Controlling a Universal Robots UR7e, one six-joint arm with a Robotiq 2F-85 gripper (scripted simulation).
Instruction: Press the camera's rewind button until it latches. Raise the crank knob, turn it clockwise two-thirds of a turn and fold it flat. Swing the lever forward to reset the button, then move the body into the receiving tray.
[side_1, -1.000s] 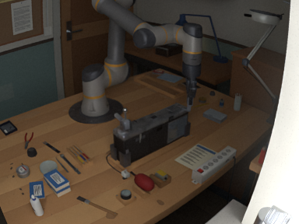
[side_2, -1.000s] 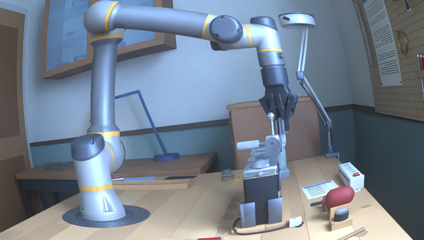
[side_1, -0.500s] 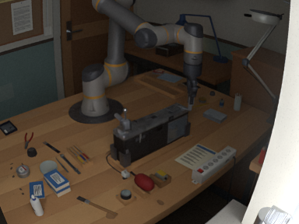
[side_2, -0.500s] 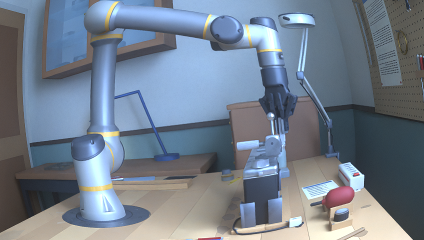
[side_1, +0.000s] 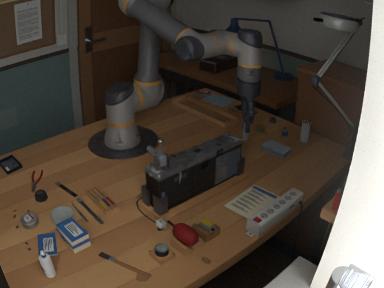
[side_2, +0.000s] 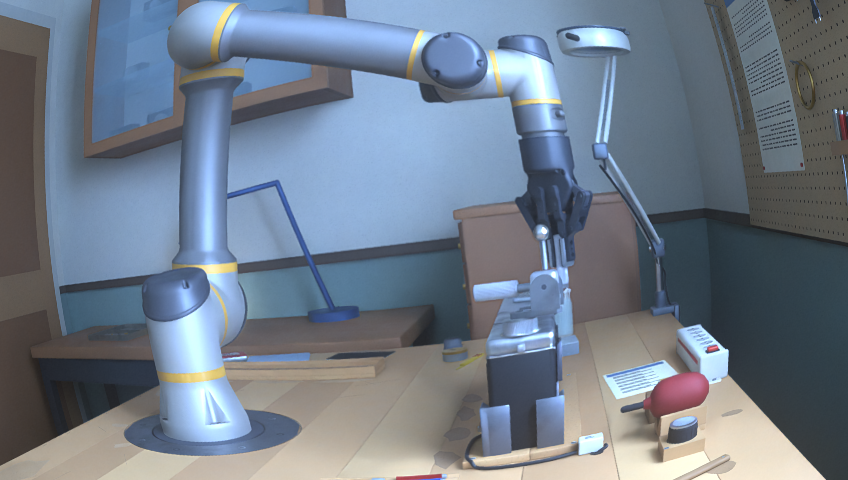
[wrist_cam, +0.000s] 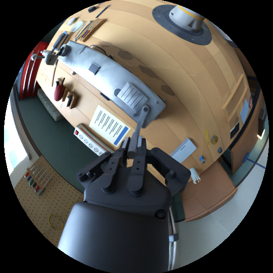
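My gripper (wrist_cam: 133, 145) points straight down over the far right end of the camera body (side_1: 195, 171), the end away from the lever. The crank knob (wrist_cam: 134, 147) is clamped between its closed fingers, and the thin crank arm (wrist_cam: 140, 121) stands raised from its pivot on the grey top plate (wrist_cam: 112, 82). The body sits upright in a wooden cradle at mid-bench. At its opposite end the lever (side_1: 160, 153) stands up with a ball tip (side_2: 540, 232). The rewind button is not clear to me. The receiving tray (side_1: 207, 107) lies on the far side of the bench.
A desk lamp's arm (side_2: 625, 184) rises just right of my gripper. In front of the body lie a printed card (side_1: 251, 200), a power strip (side_1: 275, 212) and a red blower (side_1: 185, 233). Hand tools (side_1: 95, 200) lie to the left, and the arm's base (side_1: 122, 135) stands behind.
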